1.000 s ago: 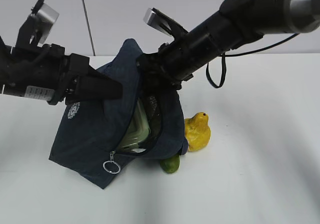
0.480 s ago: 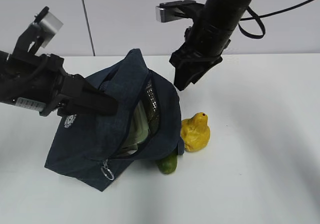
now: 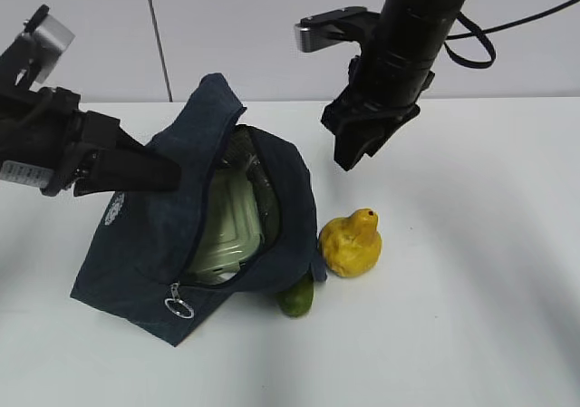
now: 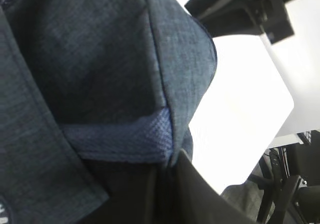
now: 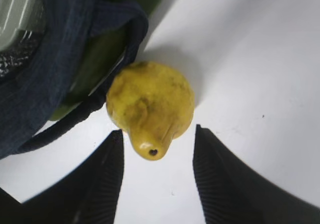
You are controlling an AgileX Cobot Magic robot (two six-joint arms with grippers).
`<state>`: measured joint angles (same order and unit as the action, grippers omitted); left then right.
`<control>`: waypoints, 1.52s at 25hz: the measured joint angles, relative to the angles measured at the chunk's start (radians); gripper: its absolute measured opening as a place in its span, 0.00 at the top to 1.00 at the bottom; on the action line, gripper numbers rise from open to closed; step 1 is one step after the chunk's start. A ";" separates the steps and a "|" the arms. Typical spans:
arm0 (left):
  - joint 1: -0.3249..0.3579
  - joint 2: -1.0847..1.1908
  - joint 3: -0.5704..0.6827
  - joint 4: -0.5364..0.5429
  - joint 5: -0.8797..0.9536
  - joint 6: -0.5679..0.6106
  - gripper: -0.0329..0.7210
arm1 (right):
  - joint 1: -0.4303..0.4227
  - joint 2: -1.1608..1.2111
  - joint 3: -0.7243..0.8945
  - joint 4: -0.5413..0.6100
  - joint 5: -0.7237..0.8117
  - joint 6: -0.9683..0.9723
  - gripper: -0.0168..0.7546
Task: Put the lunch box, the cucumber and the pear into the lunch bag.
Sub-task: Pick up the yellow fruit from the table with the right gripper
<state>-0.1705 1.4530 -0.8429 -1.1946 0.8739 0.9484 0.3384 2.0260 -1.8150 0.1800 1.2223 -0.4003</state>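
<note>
The navy lunch bag point(image 3: 145, 244) lies on the white table with its mouth open. The sage-lidded lunch box point(image 3: 227, 230) sits inside it. My left gripper point(image 3: 168, 176) is shut on the bag's upper fabric point(image 4: 115, 59) and holds it up. The yellow pear point(image 3: 351, 242) stands on the table just right of the bag; it also shows in the right wrist view point(image 5: 150, 107). The cucumber point(image 3: 295, 296) pokes out from under the bag's edge, mostly hidden. My right gripper point(image 3: 355, 153) hangs open and empty above the pear point(image 5: 157, 169).
The bag's silver ring pull point(image 3: 178, 306) lies at its front edge. The padded loop handle point(image 5: 120, 39) lies against the pear and over the cucumber point(image 5: 100, 59). White table point(image 3: 471, 289) stretches to the right and front.
My right gripper has left the bag's mouth and moved right, now open above the pear. My left gripper has pulled the bag leftward, opening the mouth wider and showing more of the lunch box.
</note>
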 joint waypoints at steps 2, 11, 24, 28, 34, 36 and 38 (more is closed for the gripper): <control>0.012 0.000 0.000 0.000 0.006 -0.001 0.96 | 0.000 -0.004 0.028 0.000 0.000 0.004 0.51; 0.014 0.000 0.000 0.029 0.010 -0.001 0.96 | 0.000 -0.019 0.145 0.011 0.000 0.029 0.51; 0.014 0.000 0.000 0.041 0.012 -0.001 0.96 | 0.000 -0.021 0.223 0.039 -0.002 0.062 0.36; 0.014 0.000 0.000 0.041 0.012 -0.001 0.96 | 0.000 -0.021 0.234 0.035 -0.002 0.064 0.35; 0.014 0.000 0.000 0.041 0.012 -0.001 0.96 | 0.000 -0.021 0.234 0.043 -0.002 0.064 0.35; 0.014 0.000 0.000 0.041 0.012 -0.001 0.96 | 0.000 -0.021 0.234 0.047 -0.002 0.062 0.35; 0.014 0.000 0.000 0.041 0.012 -0.002 0.96 | 0.000 -0.021 0.234 0.056 -0.004 0.055 0.35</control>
<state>-0.1562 1.4530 -0.8429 -1.1532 0.8854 0.9467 0.3384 2.0050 -1.5809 0.2356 1.2187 -0.3449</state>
